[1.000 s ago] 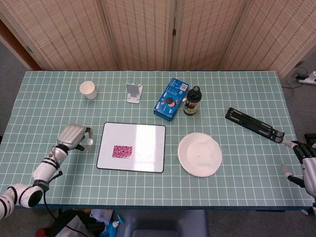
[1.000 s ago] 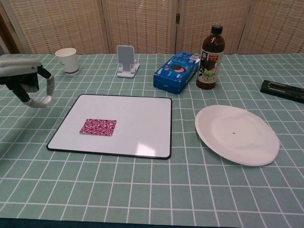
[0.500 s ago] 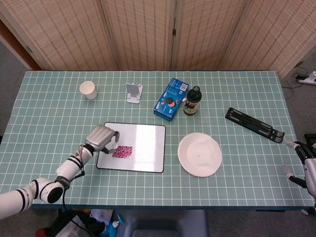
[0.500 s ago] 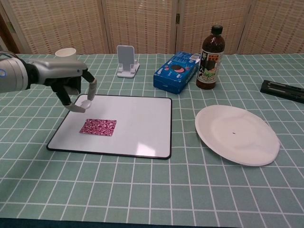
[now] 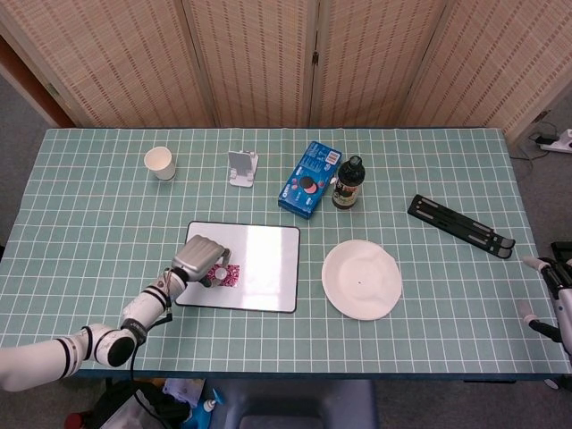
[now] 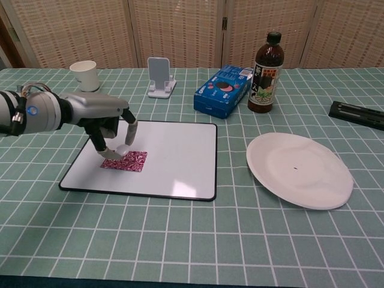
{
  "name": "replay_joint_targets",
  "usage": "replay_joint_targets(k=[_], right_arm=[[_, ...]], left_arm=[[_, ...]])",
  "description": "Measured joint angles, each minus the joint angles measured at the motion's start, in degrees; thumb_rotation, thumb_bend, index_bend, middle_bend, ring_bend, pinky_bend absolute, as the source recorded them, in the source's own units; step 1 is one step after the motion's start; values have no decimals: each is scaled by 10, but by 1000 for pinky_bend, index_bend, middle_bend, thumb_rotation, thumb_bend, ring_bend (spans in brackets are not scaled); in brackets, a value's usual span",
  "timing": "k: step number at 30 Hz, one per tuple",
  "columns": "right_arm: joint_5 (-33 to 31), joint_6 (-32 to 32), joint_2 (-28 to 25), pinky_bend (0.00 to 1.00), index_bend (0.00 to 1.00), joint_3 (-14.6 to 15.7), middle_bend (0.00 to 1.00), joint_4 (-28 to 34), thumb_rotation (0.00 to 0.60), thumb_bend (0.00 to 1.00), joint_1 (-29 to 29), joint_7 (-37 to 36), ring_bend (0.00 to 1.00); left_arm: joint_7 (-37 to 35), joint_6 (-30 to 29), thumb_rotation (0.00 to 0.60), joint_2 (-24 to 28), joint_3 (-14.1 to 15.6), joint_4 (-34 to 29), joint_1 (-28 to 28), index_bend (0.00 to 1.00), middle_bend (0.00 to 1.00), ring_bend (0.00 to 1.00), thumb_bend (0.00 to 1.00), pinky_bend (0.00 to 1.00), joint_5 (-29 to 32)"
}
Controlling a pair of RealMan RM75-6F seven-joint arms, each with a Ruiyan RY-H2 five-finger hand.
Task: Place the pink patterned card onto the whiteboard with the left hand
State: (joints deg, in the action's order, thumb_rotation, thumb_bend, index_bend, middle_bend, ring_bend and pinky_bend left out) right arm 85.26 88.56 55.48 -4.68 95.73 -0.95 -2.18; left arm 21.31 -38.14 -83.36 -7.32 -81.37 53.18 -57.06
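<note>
The pink patterned card (image 6: 129,161) lies flat on the left part of the whiteboard (image 6: 174,150). My left hand (image 6: 111,127) hovers over the card's left end with its fingers apart and curved down; one fingertip (image 6: 114,154) reaches the card's left edge. In the head view the left hand (image 5: 201,256) covers part of the card (image 5: 227,273) on the whiteboard (image 5: 264,268). My right hand (image 5: 554,295) shows only at the right edge of the table, fingers spread, holding nothing.
Behind the board stand a paper cup (image 5: 159,163), a white phone stand (image 5: 242,168), a blue biscuit box (image 5: 309,179) and a dark bottle (image 5: 348,183). A white plate (image 5: 361,279) lies right of the board, a black folding stand (image 5: 461,225) further right.
My left hand has travelled right from beside the whiteboard to over it and come down onto the card's left end. The card has not moved. The right hand barely shifted.
</note>
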Motion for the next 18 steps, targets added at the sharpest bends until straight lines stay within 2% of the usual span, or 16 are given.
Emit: replay_joint_targets(k=[4, 14, 18], right_arm=[[0, 1, 1, 301, 224, 0, 251, -2, 600, 251, 1, -1, 232], [-2, 5, 2, 301, 225, 0, 251, -6, 600, 250, 5, -4, 232], [-4, 6, 3, 301, 225, 0, 251, -9, 600, 250, 6, -5, 232]], left_arm=[[9, -1, 600, -11, 4, 9, 8, 465, 995, 976, 275, 979, 17], [24, -7, 600, -9, 15, 1, 18, 293, 979, 959, 270, 975, 59], [9, -32, 600, 8, 11, -27, 6, 272, 921, 891, 269, 969, 61]])
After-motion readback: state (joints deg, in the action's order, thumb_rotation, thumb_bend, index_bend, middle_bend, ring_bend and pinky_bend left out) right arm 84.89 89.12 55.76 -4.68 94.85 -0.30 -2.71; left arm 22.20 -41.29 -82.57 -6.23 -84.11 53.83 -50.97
